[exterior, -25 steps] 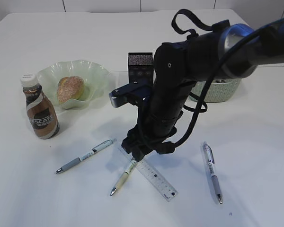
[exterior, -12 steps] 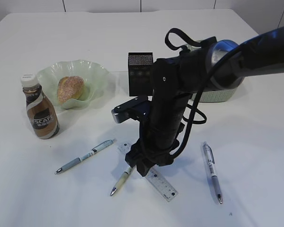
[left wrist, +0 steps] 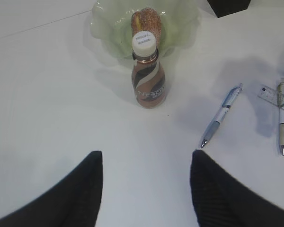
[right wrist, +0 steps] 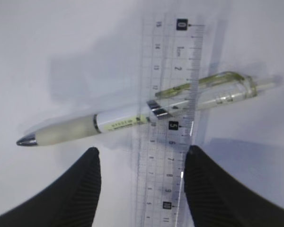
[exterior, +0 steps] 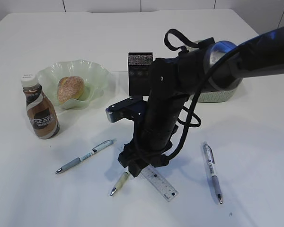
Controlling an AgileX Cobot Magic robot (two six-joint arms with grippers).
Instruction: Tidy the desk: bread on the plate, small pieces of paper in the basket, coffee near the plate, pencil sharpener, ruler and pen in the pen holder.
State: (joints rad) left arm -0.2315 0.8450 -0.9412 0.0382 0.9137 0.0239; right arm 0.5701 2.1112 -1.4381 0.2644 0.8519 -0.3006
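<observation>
Right pincer has dropped and slid left over the last second; it now hangs wide, holding nothing, over the ruler lying across a pen on the bench. Ruler pick likely next. Two more pens lie loose; holder is behind the arm. Left pincer wide, idle, near coffee.

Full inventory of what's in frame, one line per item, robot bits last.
coffee bottle: 1, brown with white cap, left, upright beside the plate
plate: 1, pale green, wavy rim, back left
bread: 1, tan, on the plate
pen holder: 1, black, back centre
basket: 1, pale woven, back right, mostly hidden by the arm
pens: 3; blue-grey front left, yellowish crossing the ruler, grey right
ruler: 1, clear, front centre
table: 1, white
left pincer: open, above bare table
right pincer: open, over pen and ruler
</observation>
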